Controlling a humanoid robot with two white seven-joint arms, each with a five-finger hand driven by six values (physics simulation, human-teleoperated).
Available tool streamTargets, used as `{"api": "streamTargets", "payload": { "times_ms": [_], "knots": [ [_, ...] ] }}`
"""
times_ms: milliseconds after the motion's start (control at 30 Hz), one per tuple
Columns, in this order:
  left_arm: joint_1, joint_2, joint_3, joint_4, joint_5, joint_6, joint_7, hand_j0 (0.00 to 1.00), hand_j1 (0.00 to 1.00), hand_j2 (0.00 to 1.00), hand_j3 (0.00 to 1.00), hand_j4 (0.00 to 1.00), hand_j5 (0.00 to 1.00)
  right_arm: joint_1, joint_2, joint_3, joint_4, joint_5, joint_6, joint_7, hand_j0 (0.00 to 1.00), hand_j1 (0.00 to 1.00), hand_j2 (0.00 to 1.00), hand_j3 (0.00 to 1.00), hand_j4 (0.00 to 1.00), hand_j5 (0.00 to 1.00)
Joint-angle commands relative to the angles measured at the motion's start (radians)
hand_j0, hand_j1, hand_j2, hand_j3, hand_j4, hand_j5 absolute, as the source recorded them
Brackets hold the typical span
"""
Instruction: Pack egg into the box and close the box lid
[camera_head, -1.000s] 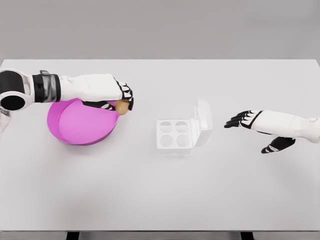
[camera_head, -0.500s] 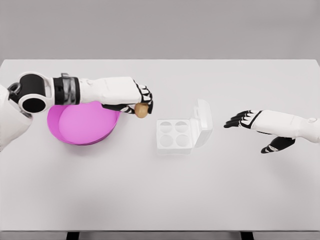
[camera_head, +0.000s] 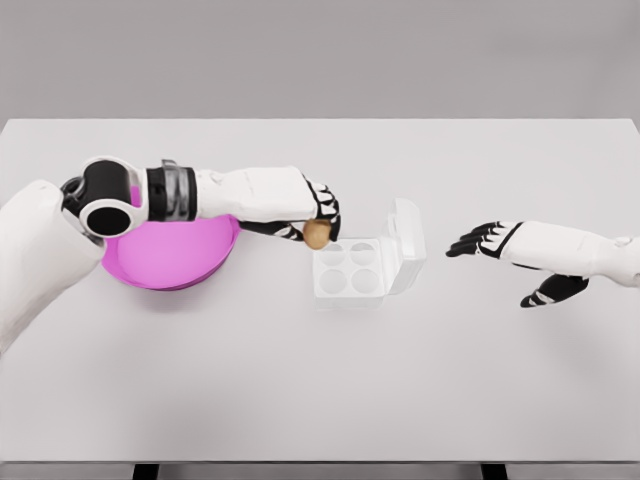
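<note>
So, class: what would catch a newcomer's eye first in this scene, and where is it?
The bright pink bowl at the table's left stands out most. Just right of it, the left hand holds a brown egg at the far-left corner of the open white box in the middle. The right hand hovers open at the right.

Bright, even, kinda flat render lighting; soft faint shadows on the white matte worktop (camera_head: 320, 380), everything sharp, no glare.

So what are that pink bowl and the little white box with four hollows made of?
Pink bowl: probably plastic, judging by its even magenta colour and soft sheen. Box: likely thin moulded plastic, as the pale, faintly see-through walls and upright lid suggest. Being renders, neither is certain.
</note>
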Motion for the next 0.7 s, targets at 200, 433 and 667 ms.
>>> {"api": "streamTargets", "payload": {
  "times_ms": [200, 433, 667],
  "knots": [
    [0.018, -0.055, -0.007, 0.038, -0.003, 0.003, 0.001, 0.39, 0.39, 0.39, 0.39, 0.39, 0.39, 0.0, 0.001, 0.002, -0.003, -0.007, 0.003, 0.0, 1.0, 1.0, 1.0, 1.0, 1.0, 1.0],
    [0.021, -0.083, -0.007, 0.062, -0.024, 0.003, 0.001, 0.39, 0.39, 0.39, 0.39, 0.39, 0.39, 0.002, 0.001, 0.003, -0.006, -0.007, 0.003, 0.0, 1.0, 1.0, 1.0, 1.0, 1.0, 1.0],
    [0.021, -0.105, -0.008, 0.09, -0.036, 0.003, 0.001, 0.4, 0.4, 0.4, 0.4, 0.4, 0.4, 0.002, 0.001, 0.003, -0.006, -0.007, 0.003, 0.0, 1.0, 1.0, 1.0, 1.0, 1.0, 1.0]
  ]
}}
